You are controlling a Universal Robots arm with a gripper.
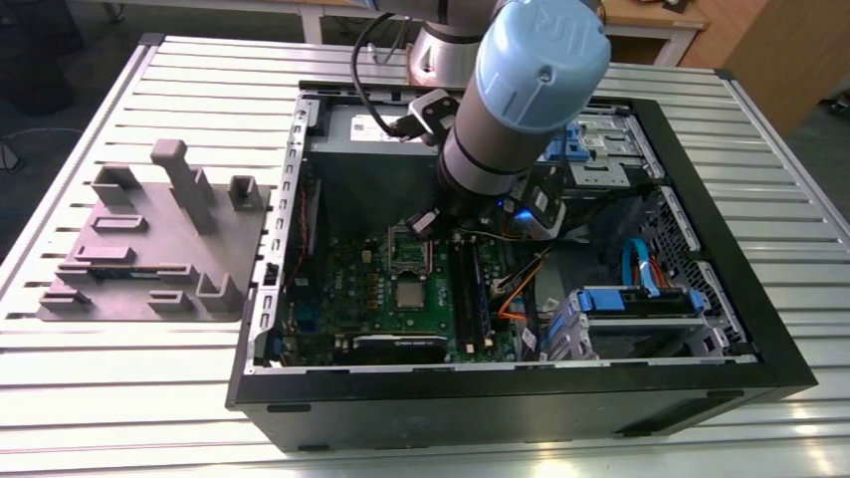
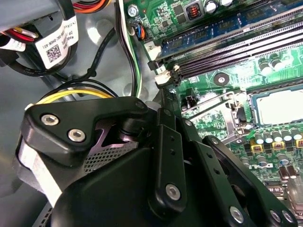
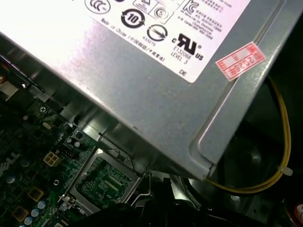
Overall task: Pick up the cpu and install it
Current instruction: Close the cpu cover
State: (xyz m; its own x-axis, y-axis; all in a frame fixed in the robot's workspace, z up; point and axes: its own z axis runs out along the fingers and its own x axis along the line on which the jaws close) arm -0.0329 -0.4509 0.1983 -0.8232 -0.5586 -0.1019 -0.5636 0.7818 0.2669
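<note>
Black linkage of the pincer [image 2: 189, 189] sits closest to the lens in the second wrist view, low over the green motherboard [image 1: 378, 304]. The pincer is fully shut.

In the exterior view it hangs under the grey-blue arm [image 1: 525, 100], inside the open computer case [image 1: 743, 299], at the far end of the metal socket frame [image 1: 409, 249]. Green board shows through that frame's opening. Just on the near side of the frame the cpu [image 1: 409, 295] lies flat on the motherboard, shiny top up, apart from the pincer.

Long dark memory slots [image 2: 227, 42] run beside the socket area, on the exterior view's right of the cpu. Farther off, in the first wrist view, the grey power supply box [image 3: 142, 94] carries white labels, and a yellow wire [image 3: 286, 142] loops past its corner.

The case rests on a slatted metal surface [image 1: 133, 398]. A grey fixture block [image 1: 159, 249] stands on that surface at the exterior view's left of the case, well apart from the cpu.
</note>
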